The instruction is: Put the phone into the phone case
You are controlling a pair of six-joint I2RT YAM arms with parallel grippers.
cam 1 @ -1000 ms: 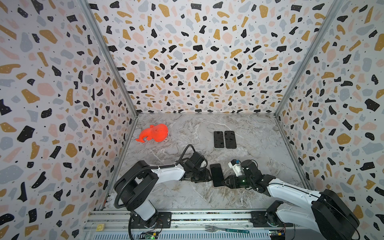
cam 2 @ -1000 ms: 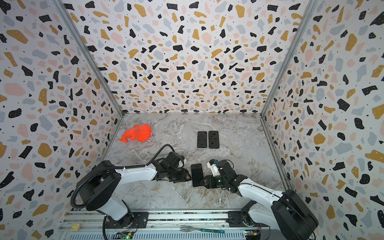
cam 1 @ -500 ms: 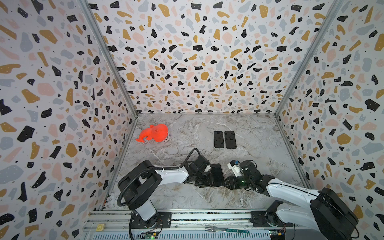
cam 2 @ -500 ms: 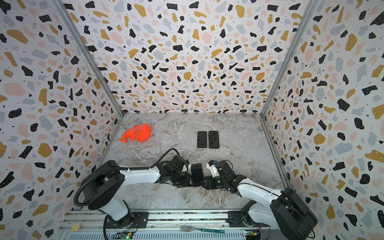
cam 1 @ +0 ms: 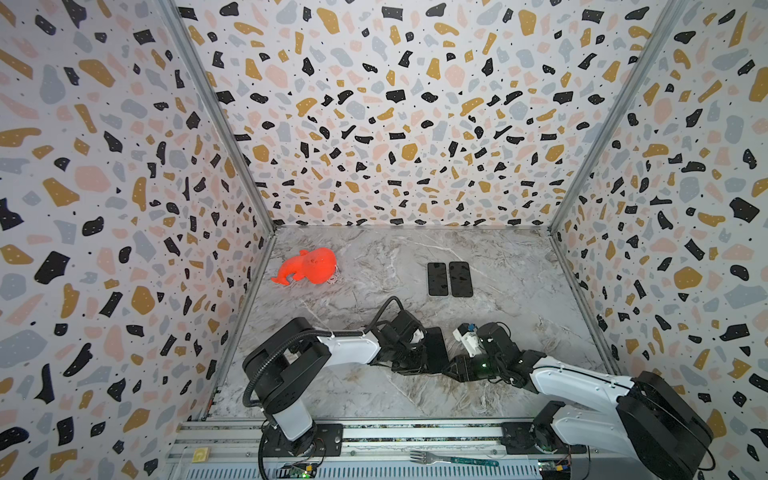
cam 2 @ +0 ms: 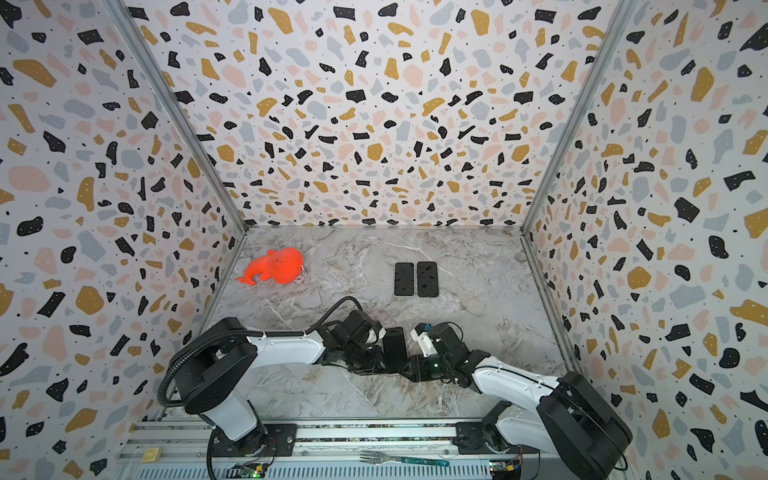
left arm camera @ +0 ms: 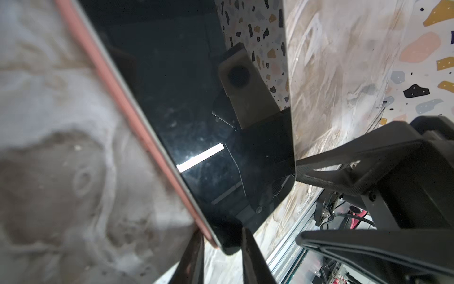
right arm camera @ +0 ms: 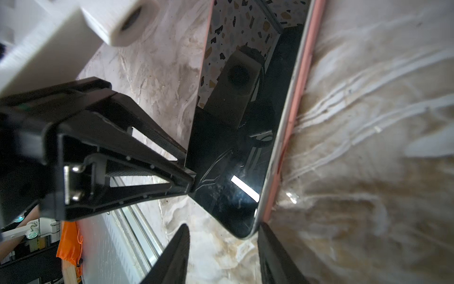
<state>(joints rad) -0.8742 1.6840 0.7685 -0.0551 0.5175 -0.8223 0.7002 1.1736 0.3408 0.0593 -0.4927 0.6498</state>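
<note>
Inspector: As it lies front-centre on the counter (cam 1: pixel 498 291), who holds the phone (cam 1: pixel 436 349)?
Assessor: Left hand (left arm camera: pixel 221 231) is clamped on one corner; right hand (right arm camera: pixel 224 224) stands open, straddling the neighbouring corner.

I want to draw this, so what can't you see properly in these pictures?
Black slabs at the back, in both top views: too small to tell phone from case.
Phone, left wrist view: far end cut off by the picture's edge.
Left gripper, left wrist view: fingers sit so close to the phone's corner that a pinch can't be confirmed.
</note>
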